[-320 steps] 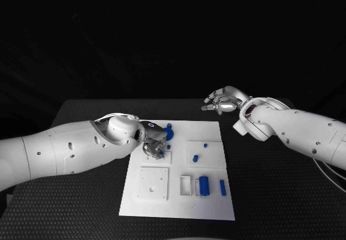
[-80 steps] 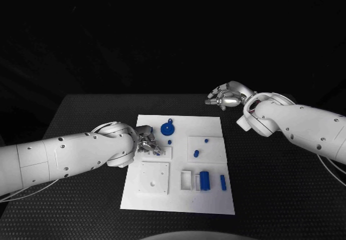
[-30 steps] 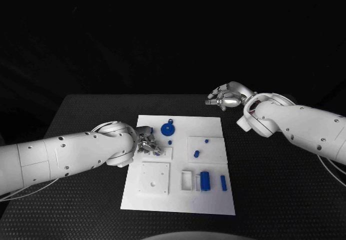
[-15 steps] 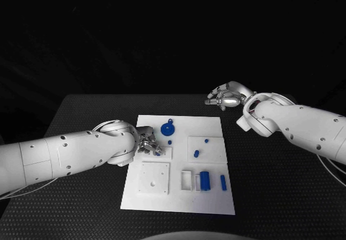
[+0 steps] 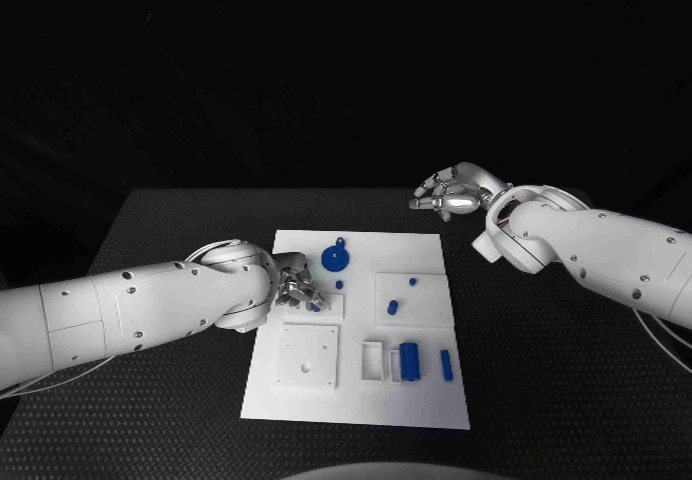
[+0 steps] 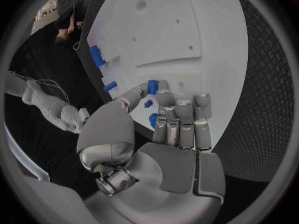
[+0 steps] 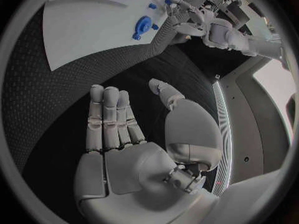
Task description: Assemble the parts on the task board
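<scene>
The task board [image 5: 361, 400] lies flat in the middle of the black table [image 5: 173, 230], a white plate with raised white blocks and small blue parts scattered over it.

The left hand [image 5: 296, 285] is down at the board's ten o'clock corner, fingers curled in close together over a raised white block [image 5: 325, 308]. From the left wrist view a small blue part [image 6: 153, 86] sits pinched between its thumb and a fingertip, right over the plate.

At about twelve o'clock on the board stands a round blue disc with a knob [image 5: 335, 260]; a tiny blue peg [image 5: 340, 285] sits just beside the left hand's fingers. Towards three o'clock of the hand lie two more small blue pieces [image 5: 392, 307] on another raised block. Down at five o'clock a blue cylinder [image 5: 410, 362] rests beside a white slotted holder [image 5: 372, 362], with a thin blue pin [image 5: 446, 367] close by.

The right hand [image 5: 450, 196] hangs off the board past its one o'clock corner, above the table, fingers loosely spread and carrying nothing
</scene>
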